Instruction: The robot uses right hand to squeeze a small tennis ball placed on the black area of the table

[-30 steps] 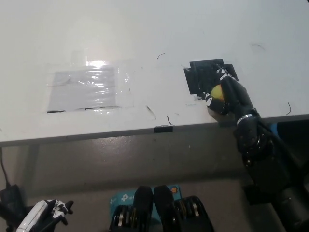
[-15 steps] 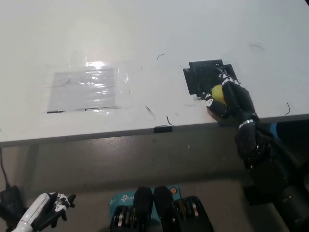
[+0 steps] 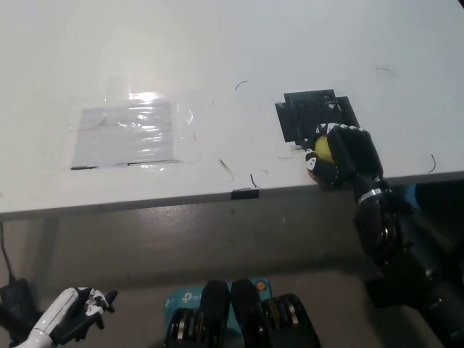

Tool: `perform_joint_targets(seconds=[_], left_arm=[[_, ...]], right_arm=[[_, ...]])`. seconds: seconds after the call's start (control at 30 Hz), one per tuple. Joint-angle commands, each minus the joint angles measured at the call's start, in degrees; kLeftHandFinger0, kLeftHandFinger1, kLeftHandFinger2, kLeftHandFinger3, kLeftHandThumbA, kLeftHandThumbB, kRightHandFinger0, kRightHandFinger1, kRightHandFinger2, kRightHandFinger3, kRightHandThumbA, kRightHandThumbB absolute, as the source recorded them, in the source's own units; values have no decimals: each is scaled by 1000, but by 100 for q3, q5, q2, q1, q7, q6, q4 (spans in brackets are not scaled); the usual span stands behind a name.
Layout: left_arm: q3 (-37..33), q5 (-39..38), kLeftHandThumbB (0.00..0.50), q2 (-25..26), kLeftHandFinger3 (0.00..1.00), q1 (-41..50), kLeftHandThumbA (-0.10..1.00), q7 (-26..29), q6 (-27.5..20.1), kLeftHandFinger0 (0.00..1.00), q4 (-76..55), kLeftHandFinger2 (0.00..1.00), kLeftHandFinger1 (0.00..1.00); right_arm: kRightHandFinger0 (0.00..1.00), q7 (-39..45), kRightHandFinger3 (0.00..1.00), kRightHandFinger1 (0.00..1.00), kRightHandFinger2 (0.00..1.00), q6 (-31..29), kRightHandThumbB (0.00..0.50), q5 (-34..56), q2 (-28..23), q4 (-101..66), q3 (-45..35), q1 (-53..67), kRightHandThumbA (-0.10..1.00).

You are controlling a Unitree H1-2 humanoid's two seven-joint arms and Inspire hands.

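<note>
The black right hand (image 3: pixel 342 154) is wrapped around the small yellow tennis ball (image 3: pixel 323 147). Its fingers (image 3: pixel 353 142) curl tight over the ball, so only the ball's left side peeks out. The ball sits at the near edge of the black patch (image 3: pixel 303 114) on the white table (image 3: pixel 217 58). The white left hand (image 3: pixel 81 310) hangs low, below the table.

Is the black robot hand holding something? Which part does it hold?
Yes. The right hand is shut on the small yellow tennis ball. Its fingers wrap over the ball's top and right side, leaving only the left side showing.
</note>
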Motion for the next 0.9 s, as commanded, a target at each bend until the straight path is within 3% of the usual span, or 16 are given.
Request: perform_joint_targets(seconds=[0.0,0.1,0.17,0.2,0.27,0.3,0.4,0.47,0.5,0.57,0.6,0.67,0.87], left_arm=[[-15,72,434,132,425,-64,744,-71,-49,125,-152,272,121],[-12,93,433,133,435,-50,738,-79,20,151,-205,280,137],[-3,79,419,127,417,-47,728,-84,22,147,-224,276,131],[4,69,426,123,413,-45,728,-85,31,142,-225,274,129],[-14,94,426,131,434,9,735,-91,44,154,-238,282,137],[-14,99,423,132,432,13,731,-90,68,147,-259,281,129],[-20,104,410,147,434,53,731,-98,23,159,-251,297,136],[-5,60,419,139,447,86,742,-104,-58,157,-213,285,138],[-7,59,419,148,446,102,745,-109,-98,157,-183,284,138],[6,44,422,162,447,121,748,-121,-89,157,-179,285,143],[13,34,429,158,443,128,749,-128,-28,155,-208,282,141],[33,28,428,151,459,151,746,-115,-56,132,-182,286,133],[9,139,414,149,453,163,772,-77,-84,108,-184,255,104]], right_arm=[[0,-493,480,332,673,-345,118,-242,87,409,164,446,-100],[0,-789,491,275,635,-489,128,-238,93,438,111,516,-100],[0,-1041,478,222,565,-682,89,-147,128,564,9,518,-100],[0,-1185,436,158,496,-799,124,-120,135,593,-35,511,-100],[0,-1535,430,98,469,-962,157,-129,152,630,-100,559,-100],[0,-1617,447,92,508,-1023,198,-67,170,658,-176,538,-100],[0,-1624,480,123,544,-1051,215,12,170,475,-323,564,-100],[0,-1741,349,18,434,-1015,221,183,203,216,-632,521,-100],[0,-1791,321,6,424,-1079,230,183,217,207,-688,519,-100],[0,-1653,323,19,444,-959,178,267,239,-16,-868,508,-100],[0,-1576,334,31,466,-919,176,335,239,-156,-950,507,-100],[0,-1668,341,38,468,-996,223,320,241,-325,-1076,464,-100],[0,-1610,338,0,402,-980,253,357,242,-697,-1339,225,-100]])
